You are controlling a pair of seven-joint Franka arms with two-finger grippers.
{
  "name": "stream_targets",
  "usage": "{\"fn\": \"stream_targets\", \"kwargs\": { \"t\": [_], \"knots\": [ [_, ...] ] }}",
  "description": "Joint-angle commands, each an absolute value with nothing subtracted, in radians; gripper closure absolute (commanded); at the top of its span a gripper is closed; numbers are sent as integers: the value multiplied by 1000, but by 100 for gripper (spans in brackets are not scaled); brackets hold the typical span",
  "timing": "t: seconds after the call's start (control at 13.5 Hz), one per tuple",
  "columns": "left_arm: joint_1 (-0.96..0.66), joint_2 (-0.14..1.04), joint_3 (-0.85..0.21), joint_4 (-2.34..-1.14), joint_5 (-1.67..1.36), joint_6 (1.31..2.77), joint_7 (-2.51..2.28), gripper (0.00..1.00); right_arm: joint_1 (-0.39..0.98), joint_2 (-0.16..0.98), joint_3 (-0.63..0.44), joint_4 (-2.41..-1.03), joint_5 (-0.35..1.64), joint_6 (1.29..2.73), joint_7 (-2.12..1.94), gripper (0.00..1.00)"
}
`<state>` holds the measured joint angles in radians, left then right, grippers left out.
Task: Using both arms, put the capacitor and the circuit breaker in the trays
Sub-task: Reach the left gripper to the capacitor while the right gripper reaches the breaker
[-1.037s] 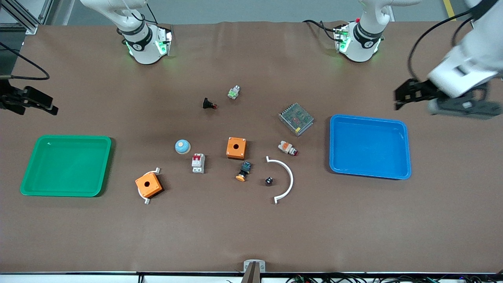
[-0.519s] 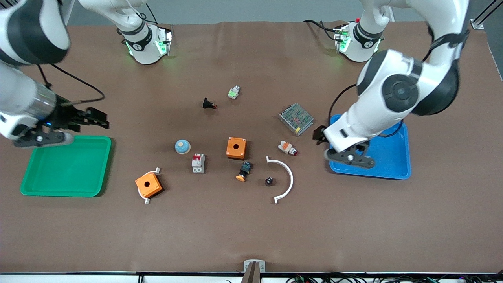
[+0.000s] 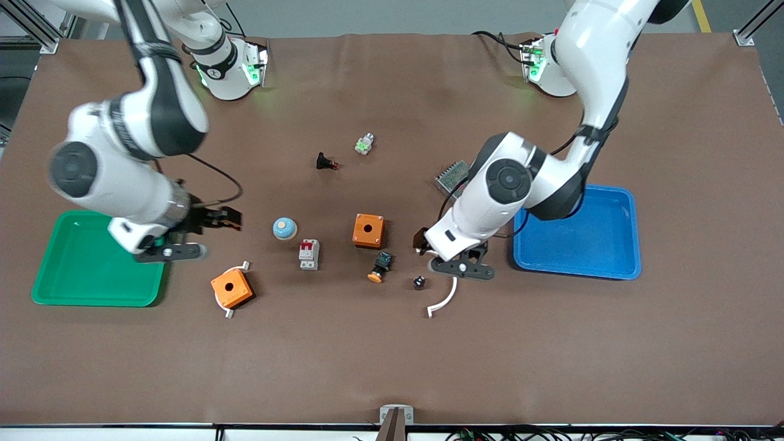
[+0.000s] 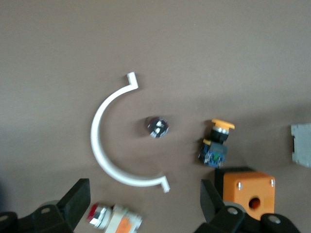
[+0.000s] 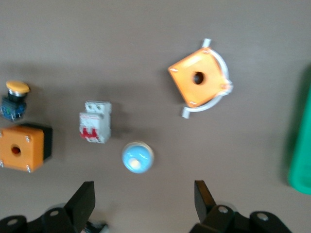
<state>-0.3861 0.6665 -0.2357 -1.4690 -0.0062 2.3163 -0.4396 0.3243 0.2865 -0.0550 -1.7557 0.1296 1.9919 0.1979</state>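
Observation:
The capacitor (image 3: 419,282) is a tiny black cylinder with a pale top, beside a white arc piece (image 3: 444,300); it also shows in the left wrist view (image 4: 157,127). The circuit breaker (image 3: 309,253), white with red levers, lies nearer the front camera than a blue dome (image 3: 285,228); it also shows in the right wrist view (image 5: 95,121). My left gripper (image 3: 422,241) is open and empty, above the table over a white-orange-red connector (image 4: 114,219), apart from the capacitor. My right gripper (image 3: 220,219) is open and empty, over the table between the green tray (image 3: 98,294) and the dome.
A blue tray (image 3: 612,269) sits toward the left arm's end. Two orange boxes (image 3: 368,230) (image 3: 231,289), a black-and-orange push button (image 3: 380,267), a black part with a red tip (image 3: 326,163), a green-white connector (image 3: 364,144) and a mesh-topped box (image 3: 450,174) lie mid-table.
Both arms have swung in from the table's ends toward the middle. The left gripper now hangs over the connector; the right gripper has left the green tray toward the dome. Objects are unmoved.

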Motion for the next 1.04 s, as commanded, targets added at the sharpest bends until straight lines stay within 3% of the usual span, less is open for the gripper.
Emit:
{"fn": "stream_targets", "kwargs": {
  "t": [0.0,0.3,0.59,0.81,0.96],
  "knots": [
    [-413,745,-219,-1424,5,2374,-460,0,435,363,-64,-1766,138,2118,355,11],
    [-458,836,-189,-1413,14,2538,-468,0,492,498,-63,-1756,143,2311,385,14],
    [-538,893,-100,-1365,12,2562,-477,0,517,574,-63,-1744,141,2372,385,16],
    [-589,920,-37,-1364,14,2592,-477,12,520,592,-63,-1744,132,2370,371,17],
    [-606,923,-20,-1365,15,2592,-476,23,520,598,-63,-1744,111,2370,371,23]
  ]
}}
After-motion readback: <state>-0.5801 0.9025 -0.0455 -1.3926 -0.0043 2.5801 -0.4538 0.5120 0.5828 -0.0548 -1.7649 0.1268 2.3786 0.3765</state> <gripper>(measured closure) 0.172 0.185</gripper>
